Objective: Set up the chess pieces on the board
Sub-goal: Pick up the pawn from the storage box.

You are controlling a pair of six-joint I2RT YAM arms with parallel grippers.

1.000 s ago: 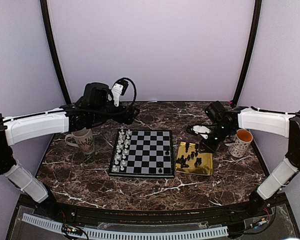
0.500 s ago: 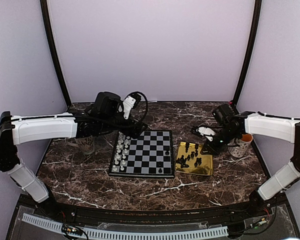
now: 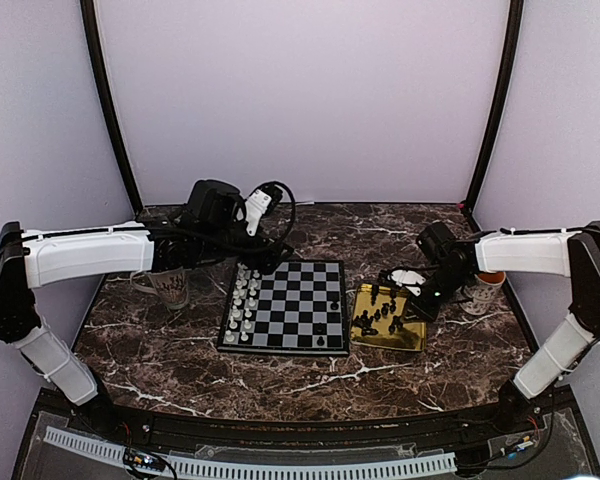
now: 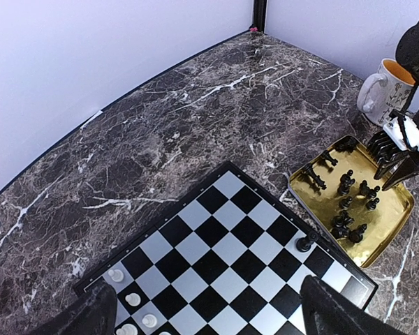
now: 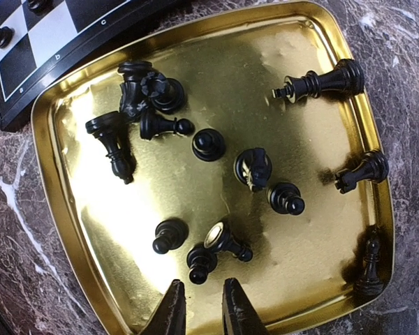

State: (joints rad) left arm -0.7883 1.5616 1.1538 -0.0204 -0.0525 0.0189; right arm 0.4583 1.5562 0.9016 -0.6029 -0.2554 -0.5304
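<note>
The board (image 3: 290, 300) lies mid-table. Pale pieces (image 3: 242, 300) fill its two left columns, and three black pieces (image 3: 335, 305) stand on its two right columns. The rest of the black chess pieces (image 5: 209, 145) lie or stand in the gold tray (image 5: 300, 105) right of the board. My left gripper (image 4: 209, 322) is wide open and empty above the board's far left part (image 3: 272, 256). My right gripper (image 5: 201, 314) hangs low over the tray's right part. Its jaws are a narrow gap apart and empty, with a black pawn (image 5: 199, 264) just beyond the tips.
A patterned mug (image 3: 168, 285) stands left of the board. A white mug with an orange inside (image 3: 483, 285) stands right of the tray and also shows in the left wrist view (image 4: 384, 87). The table is dark marble, with walls close behind.
My left gripper has moved a little right and down, by the board's far left corner. My right gripper has moved down a little over the tray.
</note>
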